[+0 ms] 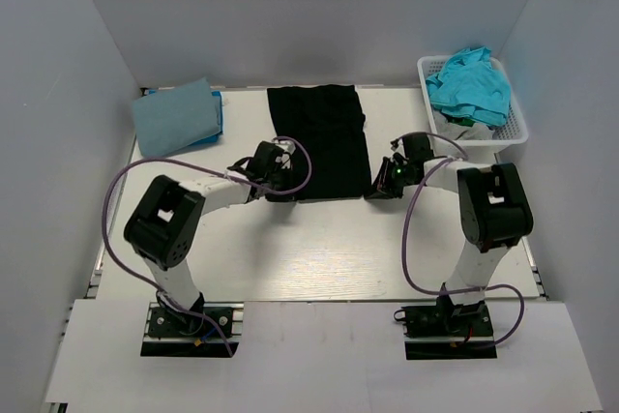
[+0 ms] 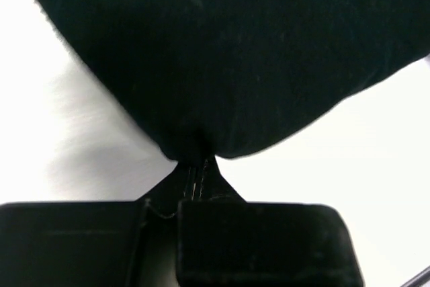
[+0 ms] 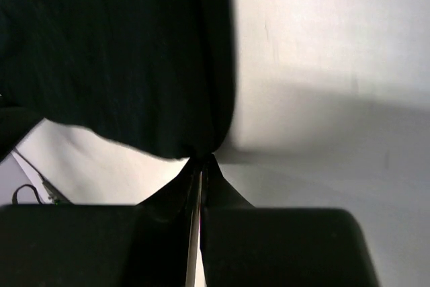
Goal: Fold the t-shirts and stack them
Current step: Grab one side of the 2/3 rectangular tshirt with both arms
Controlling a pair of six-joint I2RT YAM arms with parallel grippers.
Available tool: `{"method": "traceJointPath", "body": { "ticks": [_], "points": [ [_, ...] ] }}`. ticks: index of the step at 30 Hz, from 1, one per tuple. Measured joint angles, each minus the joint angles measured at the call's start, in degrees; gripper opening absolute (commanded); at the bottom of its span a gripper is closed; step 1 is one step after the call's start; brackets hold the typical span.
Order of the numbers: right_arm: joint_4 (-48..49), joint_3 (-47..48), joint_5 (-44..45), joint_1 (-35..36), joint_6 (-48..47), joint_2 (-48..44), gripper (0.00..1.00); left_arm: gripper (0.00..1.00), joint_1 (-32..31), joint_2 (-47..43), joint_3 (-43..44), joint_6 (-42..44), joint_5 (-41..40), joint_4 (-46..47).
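Left gripper [image 2: 198,166] is pressed together, pinching the near-left corner of the black t-shirt [image 1: 319,137]. The right gripper [image 3: 201,160] pinches its near-right corner the same way. The shirt lies flat mid-table as a folded rectangle, its long axis running from the arms toward the far wall. 1 folded light blue t-shirt [image 1: 177,115] lies far left, and a turquoise t-shirt [image 1: 471,84] fills the white basket [image 1: 517,125] far right.

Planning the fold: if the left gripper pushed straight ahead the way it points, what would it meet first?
The black t-shirt: the left gripper is shut on its corner, and the rest of the cloth lies directly ahead, likely bunching up.
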Motion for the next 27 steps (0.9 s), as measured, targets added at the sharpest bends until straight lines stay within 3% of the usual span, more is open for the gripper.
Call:
{"method": "traceJointPath", "body": {
  "ticks": [8, 15, 21, 27],
  "points": [
    [-14.6, -5.5, -0.1, 0.3, -2.0, -18.5, 0.00, 0.00, -1.2, -17.8, -2.9, -2.0, -0.9, -11.4],
    [-32.5, -5.8, -3.8, 1.0, -4.5, -35.9, 0.00, 0.00, -4.0, -33.0, -6.0, -8.5, 8.3, -23.9],
    [-49.5, 1.3, -8.2, 1.0, -7.1, -39.2, 0.00, 0.00, -4.7, -38.7, 1.0, -11.9, 10.7, -38.5],
    [-52.2, 5.9, -13.1, 1.0, -8.4, -38.5, 0.00, 0.00, -4.6, -41.1, 4.0, -14.0, 9.5, -42.3]
  ]
}}
